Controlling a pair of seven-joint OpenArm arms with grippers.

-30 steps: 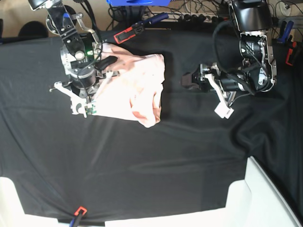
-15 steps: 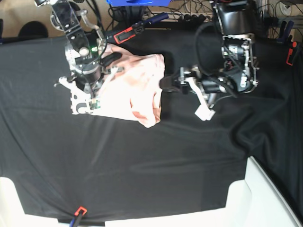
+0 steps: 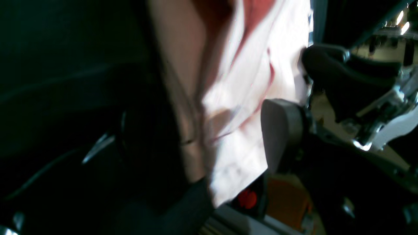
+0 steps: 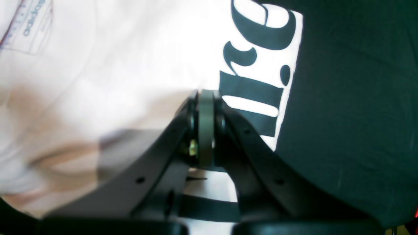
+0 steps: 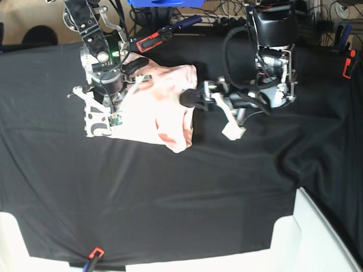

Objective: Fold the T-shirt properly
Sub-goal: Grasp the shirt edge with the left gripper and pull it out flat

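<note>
A black cloth (image 5: 170,192) covers the counter from edge to edge, with cables and clamps crowded along its far side. The T-shirt (image 5: 161,107) lies bunched in the upper left part of the base view — a pale pink heap, folded over on itself, with soft creases and darker pink showing where the folds open along its near edge. At its left end a strip of the printed side is turned up, big black lettering on the light fabric (the right wrist view shows the letters clearly, and a small printed label at the other corner). In the left wrist view the cloth is blurred, its layers hanging in long folds with a reddish inside.

The right gripper (image 4: 205,98) sits over that lettered edge with its jaws pressed fully together; whether any cloth is pinched between them I cannot tell. The left gripper (image 5: 190,99) reaches in from the other side and is at the shirt's right edge — its jaws stand wide apart, and nothing is seen clamped between them.
</note>
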